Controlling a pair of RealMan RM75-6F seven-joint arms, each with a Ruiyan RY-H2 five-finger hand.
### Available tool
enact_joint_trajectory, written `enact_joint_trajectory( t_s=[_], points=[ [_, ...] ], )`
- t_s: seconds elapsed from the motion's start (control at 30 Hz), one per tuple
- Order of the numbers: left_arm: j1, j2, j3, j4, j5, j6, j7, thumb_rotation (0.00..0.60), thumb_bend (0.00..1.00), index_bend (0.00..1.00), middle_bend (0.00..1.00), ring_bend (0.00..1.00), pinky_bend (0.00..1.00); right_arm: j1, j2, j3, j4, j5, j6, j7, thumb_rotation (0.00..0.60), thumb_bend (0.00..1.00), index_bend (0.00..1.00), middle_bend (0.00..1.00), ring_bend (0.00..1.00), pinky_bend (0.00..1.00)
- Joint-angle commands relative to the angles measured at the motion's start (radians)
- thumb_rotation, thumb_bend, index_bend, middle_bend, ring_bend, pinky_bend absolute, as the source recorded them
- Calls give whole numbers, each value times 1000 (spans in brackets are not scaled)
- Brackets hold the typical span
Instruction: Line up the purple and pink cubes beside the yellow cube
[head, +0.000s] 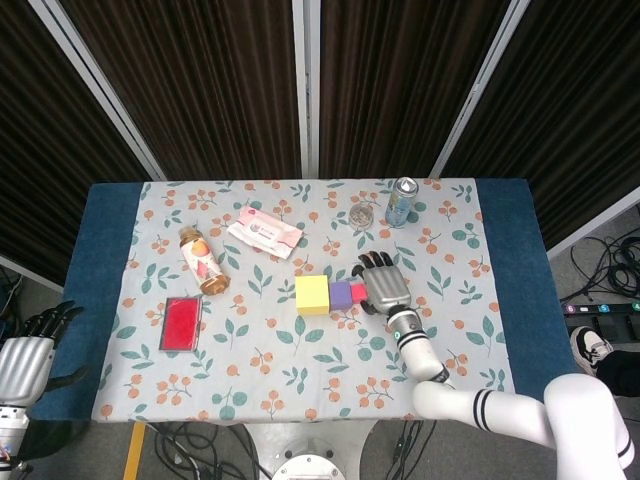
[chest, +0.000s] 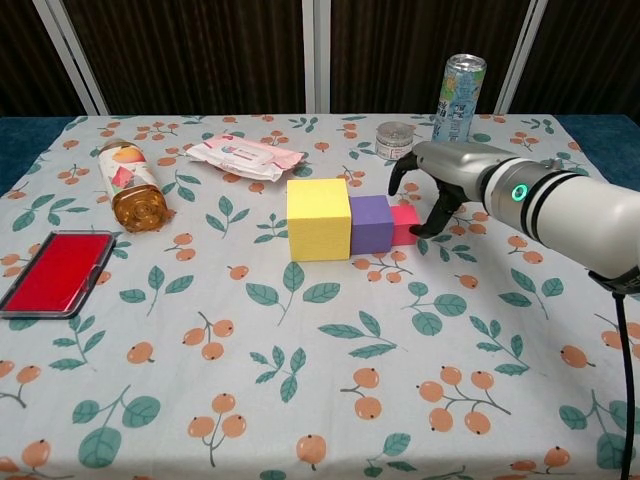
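The yellow cube, the smaller purple cube and the small pink cube stand touching in a row at mid-table. My right hand arches over the pink cube's right end with its fingers apart. The thumb reaches down by the cube's right face, and the other fingers hang behind the cube without closing on it. My left hand hangs off the table's left edge, fingers spread and holding nothing.
A juice bottle lies at the left, with a red flat case in front of it. A tissue pack lies behind the yellow cube. A small tin and a drink can stand just behind my right hand.
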Motion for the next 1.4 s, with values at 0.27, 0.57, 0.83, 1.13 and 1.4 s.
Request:
enact_joint_trajectory(
  t_s=[0.27,0.57,0.83,1.13,1.4],
  points=[
    [-5,0,0,-10,12,3,8,600,0,218,235,183,227,-62,130,-50,-138,0,-8,36,600,212,278,51,0,0],
    [1,7,2,-20,11,10,14,600,0,218,236,183,227,-49,77,-53,-70,10,-45,63,600,214,277,43,0,0],
    [4,6,3,-17,9,12,12,600,0,218,235,183,227,-40,52,-56,-54,9,-51,67,600,214,272,43,0,0],
    [6,3,1,-8,5,13,-1,600,0,218,235,183,227,-92,138,-69,-150,-57,28,99,600,214,268,43,0,0],
    [-3,-3,-8,-8,5,11,-3,600,0,218,235,183,227,-292,402,-141,-352,-346,288,247,600,241,223,79,0,0]
  ],
)
